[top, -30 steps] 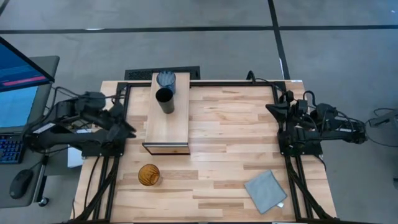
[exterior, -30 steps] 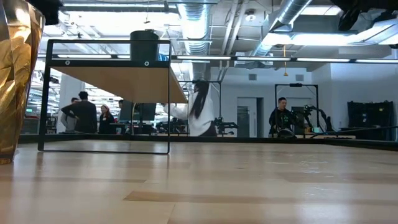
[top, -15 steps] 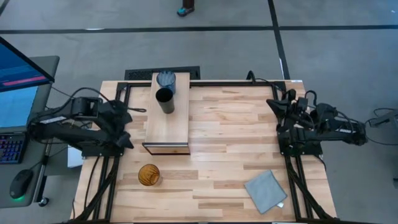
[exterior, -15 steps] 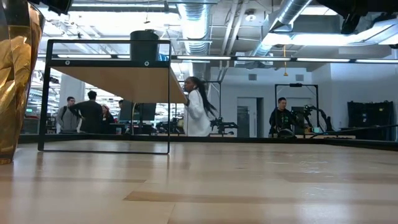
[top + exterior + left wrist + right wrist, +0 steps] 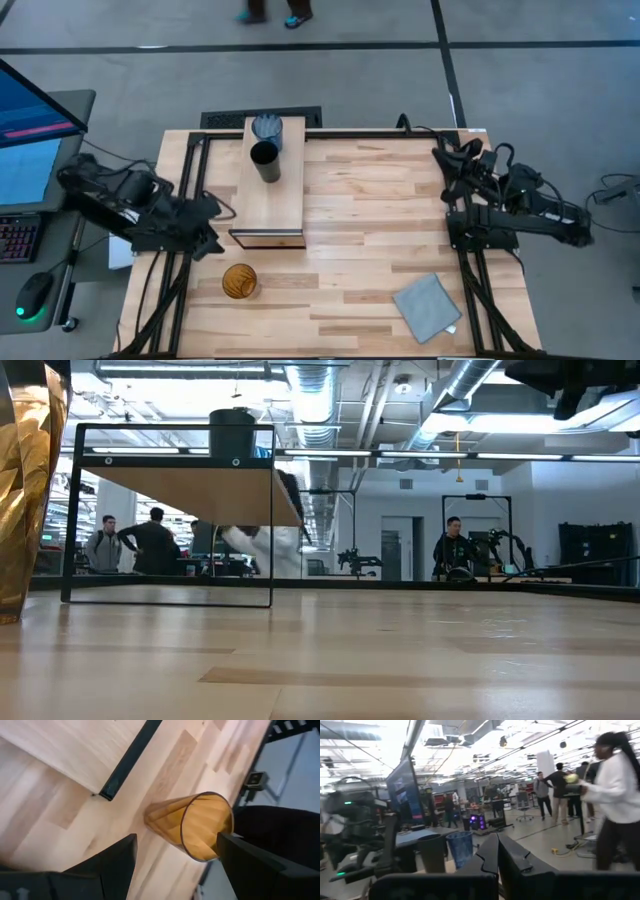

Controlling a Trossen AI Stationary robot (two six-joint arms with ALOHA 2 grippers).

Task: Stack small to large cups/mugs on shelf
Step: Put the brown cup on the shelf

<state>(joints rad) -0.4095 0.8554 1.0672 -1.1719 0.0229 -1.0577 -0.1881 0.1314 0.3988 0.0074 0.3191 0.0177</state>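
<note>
Two cups, black [image 5: 265, 160] and blue [image 5: 267, 127], already sit on the shelf [image 5: 268, 205], so the left gripper [image 5: 205, 240], jaws apart, lines up on the amber cup [image 5: 239, 281] near the table's front, while the right gripper [image 5: 447, 160] waits pinched together.

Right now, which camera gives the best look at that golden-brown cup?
The left wrist view: the amber cup shows whole, mouth and ribbed wall, framed between the open left gripper. The high view shows only its top, on the table. The low view crops it at the edge. The right wrist view misses it.

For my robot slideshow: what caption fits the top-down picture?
Left claw open near the amber cup; two cups wait on the shelf.
</note>
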